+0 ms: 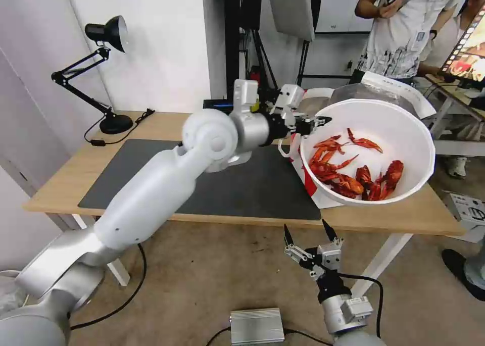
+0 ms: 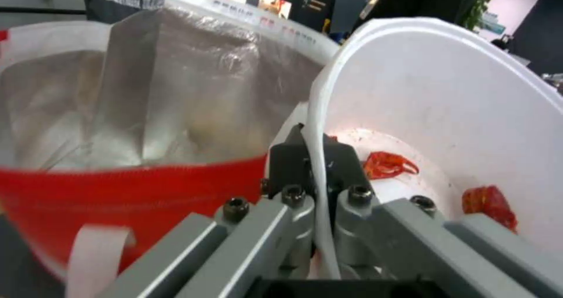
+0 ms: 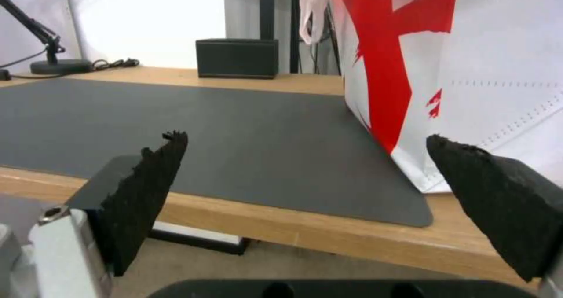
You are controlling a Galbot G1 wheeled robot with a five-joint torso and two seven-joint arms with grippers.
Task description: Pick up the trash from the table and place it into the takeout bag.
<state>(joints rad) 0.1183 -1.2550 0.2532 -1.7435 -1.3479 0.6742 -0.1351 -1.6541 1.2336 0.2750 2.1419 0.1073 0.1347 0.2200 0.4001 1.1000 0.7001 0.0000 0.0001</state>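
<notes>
We find the left gripper (image 1: 319, 120) raised above the tabletop (image 1: 65, 177), its fingers clamped on the rim of the white bowl (image 1: 404, 129). In the left wrist view one finger sits inside the rim and one outside. The bowl is held tilted, clear of the tabletop, with its opening turned toward the head camera, and the red scraps (image 1: 353, 177) lie gathered in its lower part. It hangs in front of and partly over the open mouth of the takeout bag (image 1: 376, 89), whose silver foil lining (image 2: 176, 91) shows just beside the bowl's rim in the left wrist view. The bag stands on the tabletop at the right edge of the dark grey mat (image 1: 242, 189). The right gripper (image 1: 308, 231) waits low, before the tabletop's front edge, fingers spread apart and holding nothing.
</notes>
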